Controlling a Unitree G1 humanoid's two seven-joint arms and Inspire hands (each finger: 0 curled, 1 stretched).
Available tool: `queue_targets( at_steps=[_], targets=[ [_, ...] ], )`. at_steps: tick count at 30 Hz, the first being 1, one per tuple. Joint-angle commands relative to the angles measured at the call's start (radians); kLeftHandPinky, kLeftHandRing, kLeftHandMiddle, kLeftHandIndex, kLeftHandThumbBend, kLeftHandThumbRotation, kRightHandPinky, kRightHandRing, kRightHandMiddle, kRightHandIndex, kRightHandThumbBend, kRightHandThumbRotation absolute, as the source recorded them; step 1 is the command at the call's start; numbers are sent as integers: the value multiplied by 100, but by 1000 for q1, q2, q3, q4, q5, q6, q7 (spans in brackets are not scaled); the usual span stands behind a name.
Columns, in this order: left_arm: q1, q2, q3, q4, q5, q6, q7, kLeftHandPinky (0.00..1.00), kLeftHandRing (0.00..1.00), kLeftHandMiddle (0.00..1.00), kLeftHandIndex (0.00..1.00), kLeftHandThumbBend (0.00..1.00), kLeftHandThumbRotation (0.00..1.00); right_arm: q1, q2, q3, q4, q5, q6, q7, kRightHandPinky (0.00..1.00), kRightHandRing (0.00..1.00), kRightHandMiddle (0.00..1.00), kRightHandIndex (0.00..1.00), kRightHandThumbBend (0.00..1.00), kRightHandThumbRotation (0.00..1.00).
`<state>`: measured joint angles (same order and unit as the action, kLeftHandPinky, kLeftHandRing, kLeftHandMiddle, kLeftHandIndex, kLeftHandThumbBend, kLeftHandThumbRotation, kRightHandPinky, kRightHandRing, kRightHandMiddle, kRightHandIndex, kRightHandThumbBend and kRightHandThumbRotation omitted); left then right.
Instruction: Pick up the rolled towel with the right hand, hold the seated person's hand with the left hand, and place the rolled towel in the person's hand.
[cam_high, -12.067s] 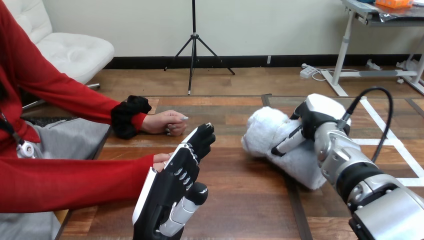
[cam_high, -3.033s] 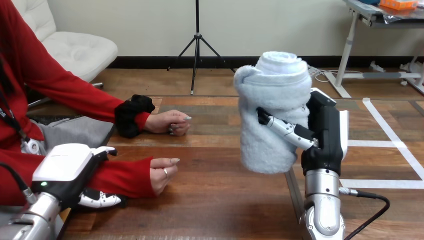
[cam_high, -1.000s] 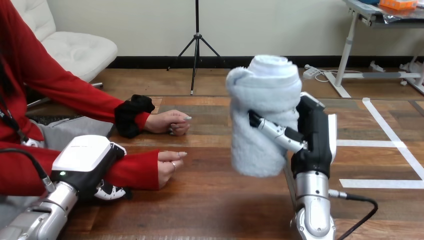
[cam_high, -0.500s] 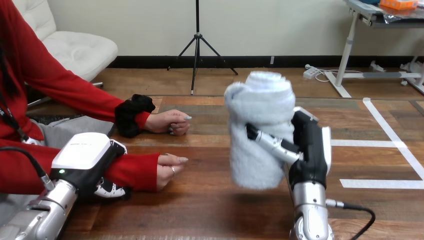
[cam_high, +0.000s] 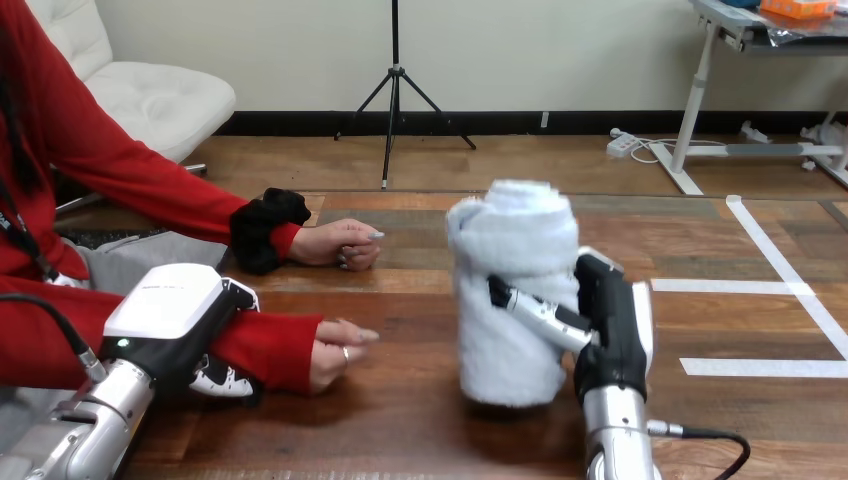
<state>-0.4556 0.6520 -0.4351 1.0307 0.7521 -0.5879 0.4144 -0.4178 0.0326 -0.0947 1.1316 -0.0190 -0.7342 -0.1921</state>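
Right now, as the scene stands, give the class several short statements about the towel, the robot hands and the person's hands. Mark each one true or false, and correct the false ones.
1. The rolled towel stands upright in the grip of the right robot hand. True.
2. The rolled towel lies in the person's nearer hand. False: that hand is apart from the towel, to its left, and holds nothing.
3. The left robot hand is curled round the person's forearm, over the red sleeve. True.
4. The person's farther hand lies flat and open, palm up. False: it is closed in a fist on the table.
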Motion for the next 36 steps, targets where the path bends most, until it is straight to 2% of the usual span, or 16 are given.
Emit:
queue_targets(
  at_steps=[1, 9, 13, 23, 30, 36],
  targets=[
    [-24, -4, 39, -170, -53, -42, -24, 33, 36, 40, 41, 77, 1, -180, -17, -8, 30, -6, -21, 10, 23, 27, 40, 45, 74, 0],
    [-6, -7, 66, -259, -56, -27, -53, 33, 35, 39, 40, 76, 0, -200, -16, -7, 67, -8, -14, 13, 23, 27, 41, 44, 75, 0],
    [2, -10, 80, -308, -70, -21, -84, 33, 35, 39, 40, 76, 0, -207, -18, 10, 79, -39, -3, -31, 23, 27, 41, 44, 77, 0],
    [13, -19, 98, -398, -64, 6, -116, 33, 35, 40, 41, 75, 1, -218, -16, 27, 92, -76, 12, -65, 23, 27, 39, 44, 79, 0],
    [17, -26, 108, -420, -68, 26, -137, 37, 38, 42, 43, 77, 1, -218, -13, 26, 91, -88, 10, -74, 23, 27, 38, 44, 79, 0],
    [22, -31, 112, -409, -77, 21, -139, 39, 40, 44, 44, 80, 2, -217, -15, 25, 89, -90, 7, -75, 23, 27, 38, 44, 80, 0]
  ],
)
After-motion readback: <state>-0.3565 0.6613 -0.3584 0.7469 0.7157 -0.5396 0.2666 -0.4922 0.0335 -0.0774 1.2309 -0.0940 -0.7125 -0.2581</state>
